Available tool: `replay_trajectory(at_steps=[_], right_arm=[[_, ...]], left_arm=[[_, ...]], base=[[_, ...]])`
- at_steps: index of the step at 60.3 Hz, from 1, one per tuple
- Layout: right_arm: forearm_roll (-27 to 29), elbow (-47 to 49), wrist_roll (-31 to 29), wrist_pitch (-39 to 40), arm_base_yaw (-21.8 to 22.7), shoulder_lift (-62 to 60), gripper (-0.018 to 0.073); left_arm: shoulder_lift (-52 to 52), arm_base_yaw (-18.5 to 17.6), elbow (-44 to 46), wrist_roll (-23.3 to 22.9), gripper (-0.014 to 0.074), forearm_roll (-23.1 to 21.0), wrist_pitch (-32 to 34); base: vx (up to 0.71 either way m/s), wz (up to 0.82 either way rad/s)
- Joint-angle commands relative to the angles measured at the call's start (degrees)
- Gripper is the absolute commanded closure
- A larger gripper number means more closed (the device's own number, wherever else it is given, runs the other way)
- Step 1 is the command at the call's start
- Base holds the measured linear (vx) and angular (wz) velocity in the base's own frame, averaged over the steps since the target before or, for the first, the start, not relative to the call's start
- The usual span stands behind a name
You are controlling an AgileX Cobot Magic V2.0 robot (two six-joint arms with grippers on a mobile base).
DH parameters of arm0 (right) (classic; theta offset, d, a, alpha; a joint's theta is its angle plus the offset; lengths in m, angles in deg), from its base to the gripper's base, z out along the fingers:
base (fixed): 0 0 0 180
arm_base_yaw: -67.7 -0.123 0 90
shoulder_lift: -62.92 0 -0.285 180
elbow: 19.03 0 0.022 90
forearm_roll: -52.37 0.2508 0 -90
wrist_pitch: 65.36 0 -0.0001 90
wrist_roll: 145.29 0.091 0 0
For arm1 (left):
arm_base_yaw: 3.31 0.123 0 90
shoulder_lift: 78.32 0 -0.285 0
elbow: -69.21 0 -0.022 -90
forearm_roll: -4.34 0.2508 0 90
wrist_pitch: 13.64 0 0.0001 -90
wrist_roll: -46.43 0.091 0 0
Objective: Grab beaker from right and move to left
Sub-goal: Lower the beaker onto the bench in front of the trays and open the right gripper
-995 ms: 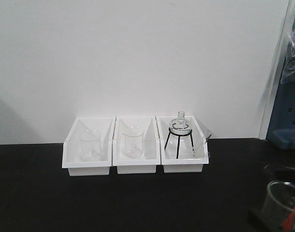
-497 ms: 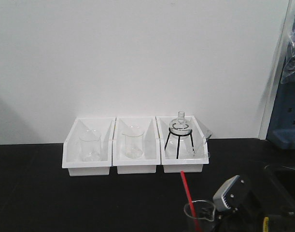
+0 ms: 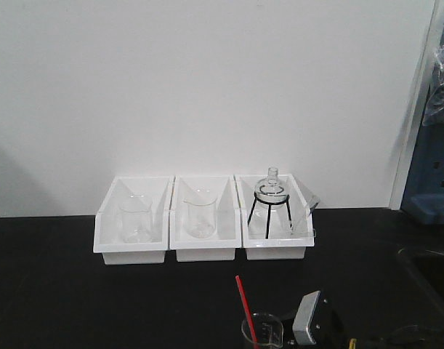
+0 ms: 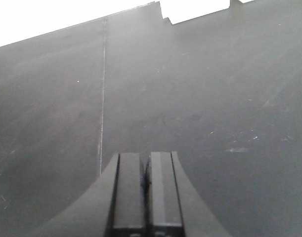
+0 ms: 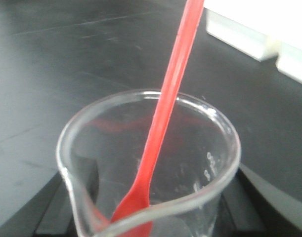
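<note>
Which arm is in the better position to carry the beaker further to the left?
The right. The right gripper holds the beaker with its red rod; the left gripper is shut over bare black table.

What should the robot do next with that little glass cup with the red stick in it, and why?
Probably carry it farther left. The beaker with its red rod sits near the bottom of the front view, right of centre, beside the right pincer. The black table to its left looks open, and the left pincer is shut, holding nothing.
</note>
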Motion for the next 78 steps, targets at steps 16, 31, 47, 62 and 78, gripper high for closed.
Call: replay_trajectory(at_steps=[16, 31, 47, 62, 78], right_arm=[[6.07, 2.35, -5.5, 11.44, 0.13, 5.67, 0.056], [8.34, 2.35, -11.77, 11.23, 0.13, 8.03, 0.055], [8.64, 2.35, -11.77, 11.56, 0.13, 8.36, 0.0398], [8.91, 2.3, -11.61, 13.24, 0.13, 8.36, 0.0047], [15.38, 0.69, -9.53, 16.77, 0.25, 8.36, -0.0171]], left_arm=[[0.36, -0.36, -1.06, -0.06, 0.0603, 0.01, 4.39], [0.36, -0.36, -1.06, -0.06, 0.0603, 0.01, 4.39], [0.36, -0.36, -1.06, -0.06, 0.0603, 0.01, 4.39], [0.36, -0.36, -1.06, -0.06, 0.0603, 0.01, 4.39], [0.36, -0.36, -1.06, -0.06, 0.0603, 0.01, 4.39]], base=[[0.0, 0.0], [0.0, 0.0], [0.0, 0.0], [0.0, 0.0], [0.0, 0.0]])
